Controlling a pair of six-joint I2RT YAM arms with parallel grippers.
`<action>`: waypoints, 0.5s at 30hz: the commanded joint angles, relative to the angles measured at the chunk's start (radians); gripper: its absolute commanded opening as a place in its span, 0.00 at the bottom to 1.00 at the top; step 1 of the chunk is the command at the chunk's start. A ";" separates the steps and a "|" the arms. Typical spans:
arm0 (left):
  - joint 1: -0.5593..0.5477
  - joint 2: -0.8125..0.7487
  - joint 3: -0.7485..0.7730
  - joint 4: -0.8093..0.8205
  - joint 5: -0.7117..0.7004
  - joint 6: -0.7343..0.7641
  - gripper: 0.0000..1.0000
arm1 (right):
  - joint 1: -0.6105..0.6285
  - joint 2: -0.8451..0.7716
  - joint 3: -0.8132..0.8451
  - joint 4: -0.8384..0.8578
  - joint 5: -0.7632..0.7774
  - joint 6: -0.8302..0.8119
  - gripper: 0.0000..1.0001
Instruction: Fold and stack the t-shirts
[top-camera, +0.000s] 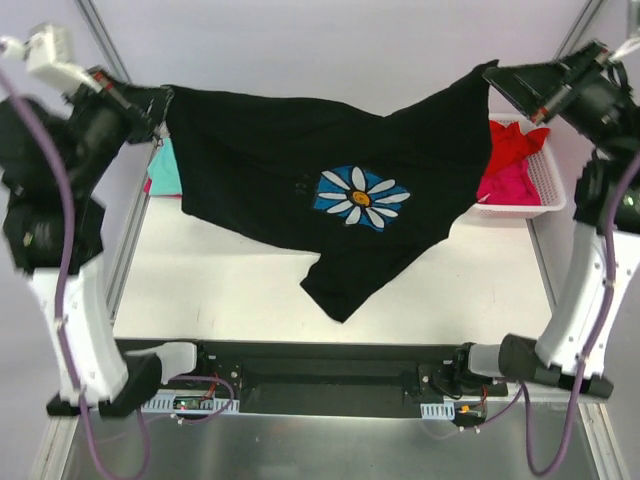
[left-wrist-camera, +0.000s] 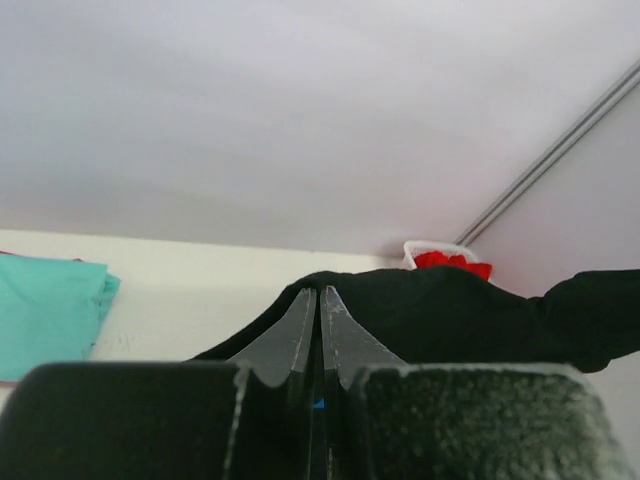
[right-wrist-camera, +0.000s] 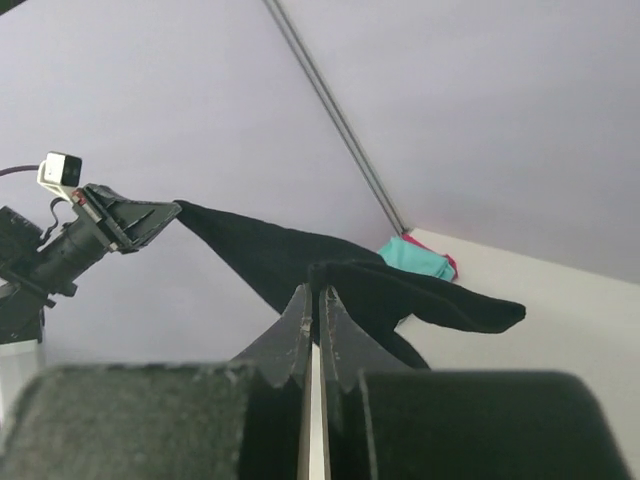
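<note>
Table (top-camera: 250, 300): white, it lies below everything; only the lowest corner of the big shirt hangs down near its front part.
Black t-shirt (top-camera: 270, 170): I hold it stretched in the air between my two arms, above the table. One top corner is at my left side, the other at my right side. The cloth sags in the middle and hangs down to a point.
Left end effector (top-camera: 160, 100): the fingers are pressed together, with the left corner of the black t-shirt pinched between them.
Right end effector (top-camera: 492, 75): also closed narrow, it grips the right corner of the black t-shirt, raised high.
Basket (top-camera: 548, 185): white plastic with slots, at the far right of the table.
Teal t-shirt (top-camera: 165, 170): folded, at the far left of the table, partly hidden behind the black cloth.
Red t-shirt (top-camera: 515, 140): crumpled in the basket, at the back.
Pink t-shirt (top-camera: 505, 185): in the basket, in front of the red one.
Flower print (top-camera: 361, 198): white petals on blue, in the middle of the black t-shirt.
</note>
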 joint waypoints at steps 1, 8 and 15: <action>0.011 -0.217 -0.069 0.048 -0.098 0.021 0.00 | -0.034 -0.221 -0.050 0.114 -0.037 0.070 0.01; 0.008 -0.417 -0.095 0.036 -0.212 0.035 0.00 | -0.043 -0.353 -0.038 0.116 0.006 0.151 0.01; 0.008 -0.524 -0.160 0.179 -0.155 -0.049 0.00 | -0.041 -0.370 0.133 0.163 0.025 0.194 0.01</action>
